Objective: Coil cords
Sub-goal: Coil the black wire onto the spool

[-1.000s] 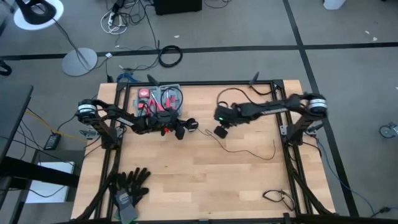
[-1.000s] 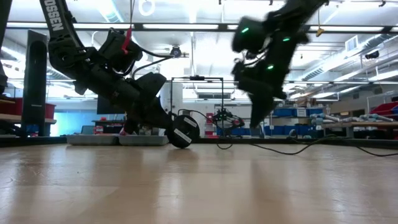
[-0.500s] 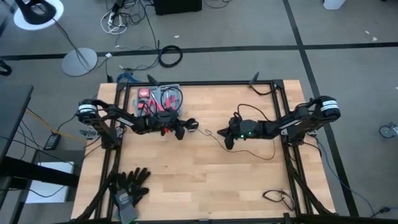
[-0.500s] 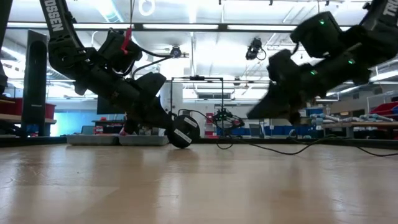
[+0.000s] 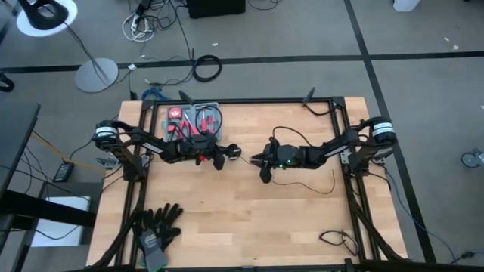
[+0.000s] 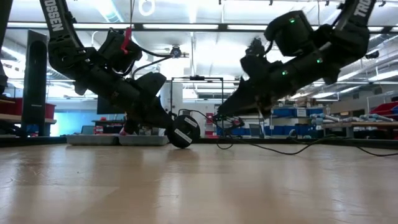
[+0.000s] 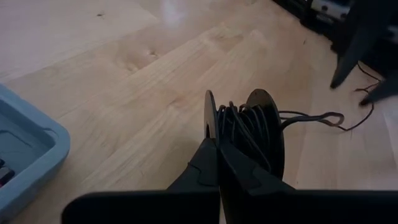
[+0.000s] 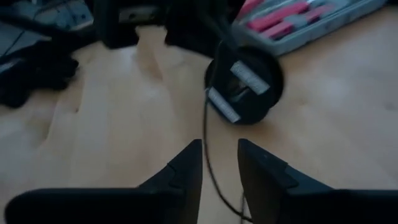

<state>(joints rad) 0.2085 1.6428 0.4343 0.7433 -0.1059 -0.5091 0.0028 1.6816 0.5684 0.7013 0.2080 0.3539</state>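
So we've got the left gripper (image 5: 224, 156) clamped shut on the little round spool (image 7: 245, 134) that the cords (image 5: 302, 183) wind onto, holding it down at the wooden table (image 5: 227, 219), just beside the grey tool tray (image 5: 194, 119). In the left wrist view we can see several black turns already wrapped between the spool's two discs. The rest of the wire trails loose across the table toward the right side. The right gripper (image 5: 261, 161) sits low near the spool, fingers a narrow gap apart, with the wire running between them in its wrist view. Black gloves (image 5: 159, 223) lie at the near left corner.
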